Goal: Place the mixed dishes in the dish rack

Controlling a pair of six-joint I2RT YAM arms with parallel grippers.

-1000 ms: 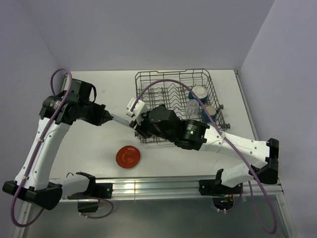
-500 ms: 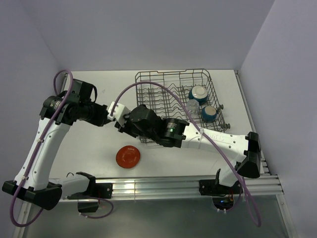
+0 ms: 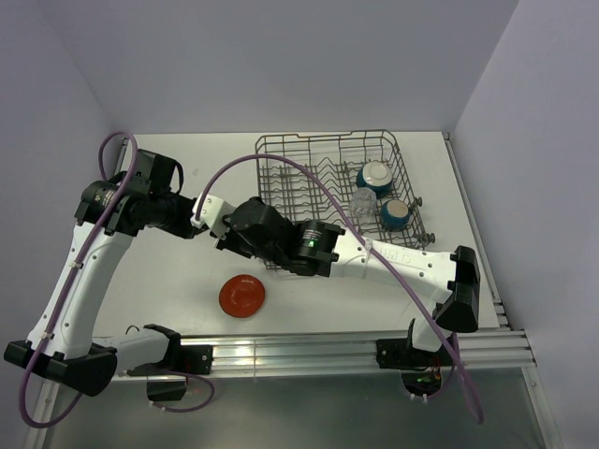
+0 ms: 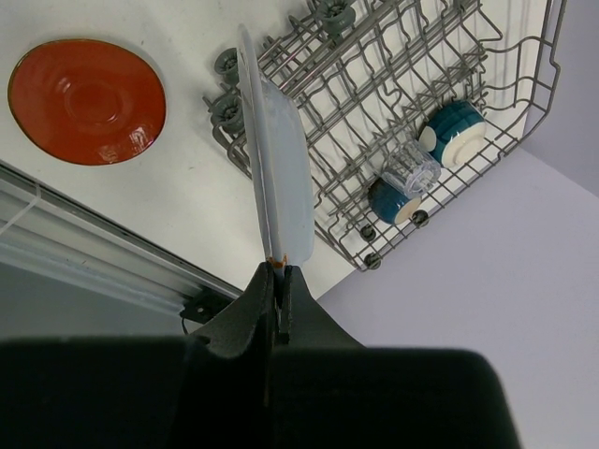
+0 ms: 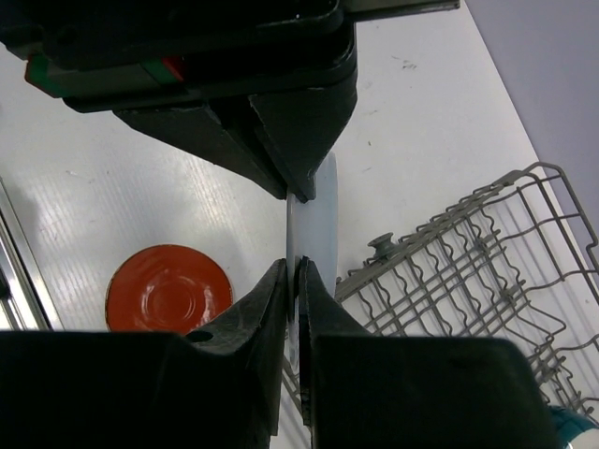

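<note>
The pale blue-grey plate (image 4: 281, 168) is held on edge in the air, left of the dish rack (image 3: 337, 150). My left gripper (image 4: 278, 271) is shut on one rim of it. My right gripper (image 5: 293, 271) is shut on the opposite rim (image 5: 314, 220), facing the left one. In the top view the two grippers meet (image 3: 195, 227) (image 3: 213, 224) and hide the plate. The red-orange plate (image 3: 242, 296) lies flat on the table near the front. In the rack stand the cream bowl (image 3: 374, 175), the clear glass tumbler (image 3: 365, 201) and the dark blue mug (image 3: 394, 213).
The rack's left half holds bare rows of tines (image 3: 299, 182), and its wheels (image 5: 383, 245) stick out at the left and right sides. An aluminium rail (image 3: 299, 351) runs along the table's front edge. Walls close in at the back and the right.
My right arm has swung left from the rack's front edge to the plate and closed on its free rim. My left gripper has kept the plate almost still.
</note>
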